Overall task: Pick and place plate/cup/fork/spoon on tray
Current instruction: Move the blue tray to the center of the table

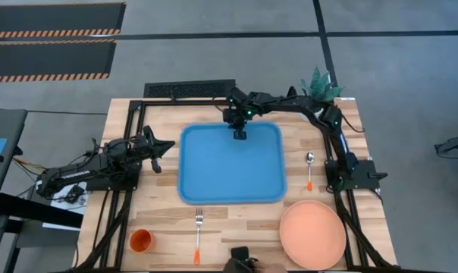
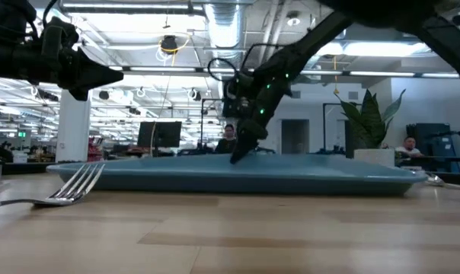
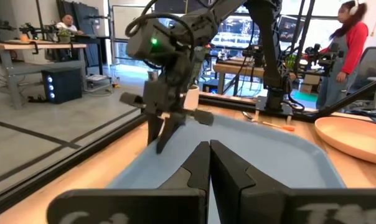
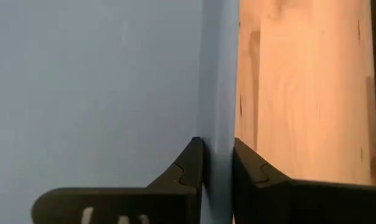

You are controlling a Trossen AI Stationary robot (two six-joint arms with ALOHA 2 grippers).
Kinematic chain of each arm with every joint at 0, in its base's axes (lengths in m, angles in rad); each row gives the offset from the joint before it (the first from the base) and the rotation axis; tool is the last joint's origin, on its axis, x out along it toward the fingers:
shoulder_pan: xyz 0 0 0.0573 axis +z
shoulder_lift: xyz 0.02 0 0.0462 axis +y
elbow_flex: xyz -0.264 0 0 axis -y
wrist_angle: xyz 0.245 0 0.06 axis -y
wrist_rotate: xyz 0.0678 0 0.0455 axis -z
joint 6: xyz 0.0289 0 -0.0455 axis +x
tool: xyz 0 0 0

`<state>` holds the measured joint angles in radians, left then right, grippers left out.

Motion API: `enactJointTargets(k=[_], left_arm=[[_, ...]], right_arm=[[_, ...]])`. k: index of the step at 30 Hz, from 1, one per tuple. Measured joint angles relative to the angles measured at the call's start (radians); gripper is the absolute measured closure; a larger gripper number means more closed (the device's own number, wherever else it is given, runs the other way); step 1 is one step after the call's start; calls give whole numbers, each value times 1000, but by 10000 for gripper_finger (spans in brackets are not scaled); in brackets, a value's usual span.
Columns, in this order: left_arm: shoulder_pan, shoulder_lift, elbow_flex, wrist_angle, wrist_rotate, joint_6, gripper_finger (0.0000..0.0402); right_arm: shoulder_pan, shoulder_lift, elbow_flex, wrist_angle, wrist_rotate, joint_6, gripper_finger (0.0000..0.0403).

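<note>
Showing no readable brand, label or writing anywhere. Reaching from the right side of the high view, across the upper edge of the table, then bending down at the top centre: right arm, wrist pointed nearly straight down. Pinching the far rim of the tray: right gripper, one finger inside the rim and one outside, clamped on the blue edge as seen in the right wrist view. Stretching flat from the left edge of the high view toward the tray's left side: left arm, with left gripper raised off the table, fingers pressed together, holding nothing, just beside the tray but apart from it. Lying in the centre of the high view: tray, bare inside. Sitting at lower right, off the tray's corner: plate. Standing at lower left near the table's front edge: cup. Lying below the tray at bottom centre, tines toward the tray: fork. Resting right of the tray, bowl end up in the frame: spoon. Standing at upper right behind the right arm: green plant.
</note>
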<state>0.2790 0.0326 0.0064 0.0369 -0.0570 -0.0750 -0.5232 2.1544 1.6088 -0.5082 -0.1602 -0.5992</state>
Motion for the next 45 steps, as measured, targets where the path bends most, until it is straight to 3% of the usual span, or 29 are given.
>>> enactJointTargets(k=[31, 45], left_arm=[[0, 0, 0, 1, -3, 0, 401], [0, 0, 0, 2, -3, 0, 401]], right_arm=[[-10, -6, 4, -193, 9, -59, 343], [-3, -5, -27, -110, 29, 152, 343]])
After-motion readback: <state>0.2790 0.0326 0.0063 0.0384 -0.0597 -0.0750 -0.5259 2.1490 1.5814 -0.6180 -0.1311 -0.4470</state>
